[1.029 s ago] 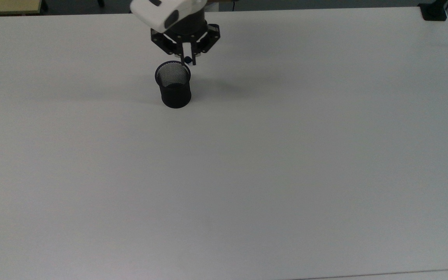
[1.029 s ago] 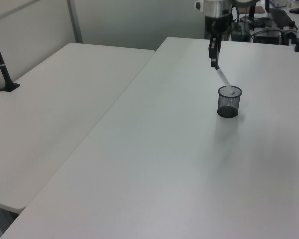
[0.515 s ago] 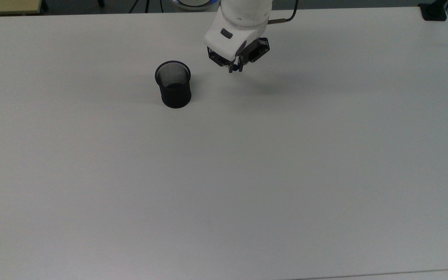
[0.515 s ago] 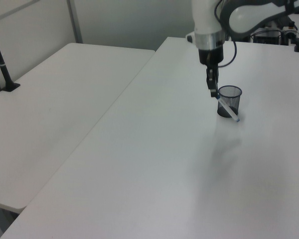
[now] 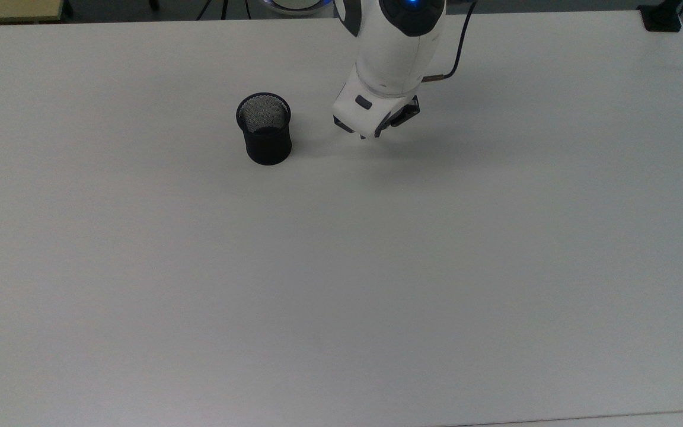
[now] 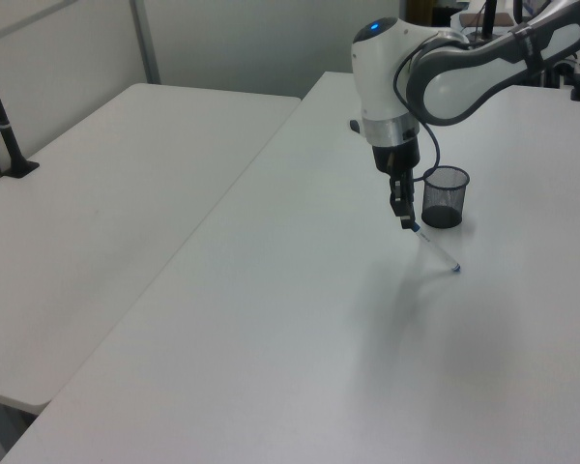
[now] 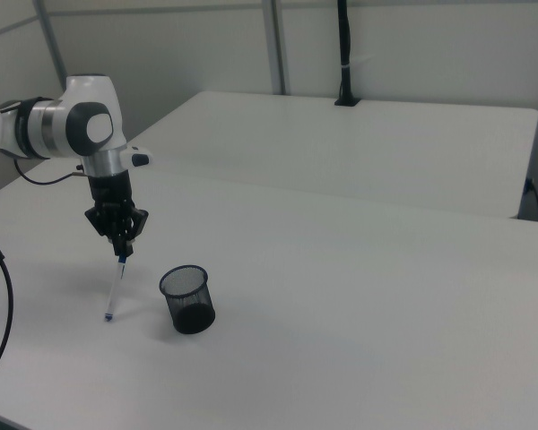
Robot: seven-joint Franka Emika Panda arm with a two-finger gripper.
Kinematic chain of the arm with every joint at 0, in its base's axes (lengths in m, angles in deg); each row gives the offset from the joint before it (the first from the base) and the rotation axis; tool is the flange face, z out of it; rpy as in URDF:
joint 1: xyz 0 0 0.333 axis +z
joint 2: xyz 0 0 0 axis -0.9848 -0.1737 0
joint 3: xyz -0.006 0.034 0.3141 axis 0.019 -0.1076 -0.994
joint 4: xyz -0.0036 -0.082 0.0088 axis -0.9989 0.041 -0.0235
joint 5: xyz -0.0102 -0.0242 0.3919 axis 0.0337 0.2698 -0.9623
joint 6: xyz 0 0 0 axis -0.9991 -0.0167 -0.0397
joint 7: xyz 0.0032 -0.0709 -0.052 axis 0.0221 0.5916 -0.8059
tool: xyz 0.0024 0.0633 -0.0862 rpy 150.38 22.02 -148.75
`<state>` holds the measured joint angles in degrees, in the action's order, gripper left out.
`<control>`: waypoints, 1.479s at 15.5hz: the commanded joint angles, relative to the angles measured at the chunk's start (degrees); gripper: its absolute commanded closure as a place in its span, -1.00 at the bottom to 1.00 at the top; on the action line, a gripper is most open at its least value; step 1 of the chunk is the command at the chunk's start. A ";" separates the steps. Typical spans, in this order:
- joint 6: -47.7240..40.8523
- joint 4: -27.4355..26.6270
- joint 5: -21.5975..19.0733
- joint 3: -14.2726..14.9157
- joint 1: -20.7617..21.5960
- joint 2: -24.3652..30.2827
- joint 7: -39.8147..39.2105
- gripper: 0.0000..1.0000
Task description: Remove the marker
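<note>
My gripper (image 7: pixel 121 252) is shut on the top end of the marker (image 7: pixel 115 288), a slim white pen with blue ends. The marker hangs slanted below the fingers, its lower blue tip at or just above the table. In the left view the gripper (image 6: pixel 407 223) holds the marker (image 6: pixel 435 249) in front of the black mesh cup (image 6: pixel 445 196). The cup (image 7: pixel 187 299) stands upright to the right view's right of the marker, apart from it. In the top view the gripper (image 5: pixel 370 135) sits right of the cup (image 5: pixel 265 128); the arm hides the marker there.
The white table (image 5: pixel 341 267) stretches wide and bare around the cup. A second white table (image 6: pixel 106 193) stands alongside with a black post (image 6: pixel 5 126) clamped on it. A black cable (image 7: pixel 0 305) hangs at the right view's left edge.
The gripper lifted the marker out of the mesh cup and carried it sideways and downward, away from the cup. The cup stayed in place.
</note>
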<state>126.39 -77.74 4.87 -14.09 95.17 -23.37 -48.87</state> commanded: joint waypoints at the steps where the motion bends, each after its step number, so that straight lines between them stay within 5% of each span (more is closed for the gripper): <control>1: 2.69 0.00 -0.65 0.70 1.00 -1.61 2.13 0.46; 3: 2.95 0.00 -0.47 0.70 0.83 -1.62 2.13 0.12; 4: 2.95 0.00 -0.38 0.70 0.83 -1.62 2.22 -0.25; 6: 2.87 0.17 -0.12 0.78 0.39 -1.36 2.57 -0.42; 9: 2.69 0.79 2.15 1.40 0.04 0.31 5.64 -1.00; 12: 2.08 0.79 6.55 1.49 -1.10 4.17 8.63 -1.00; 23: -6.88 1.05 4.37 0.70 -13.40 18.33 3.91 -1.00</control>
<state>122.00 -75.18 10.72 -12.46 84.74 -8.56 -41.92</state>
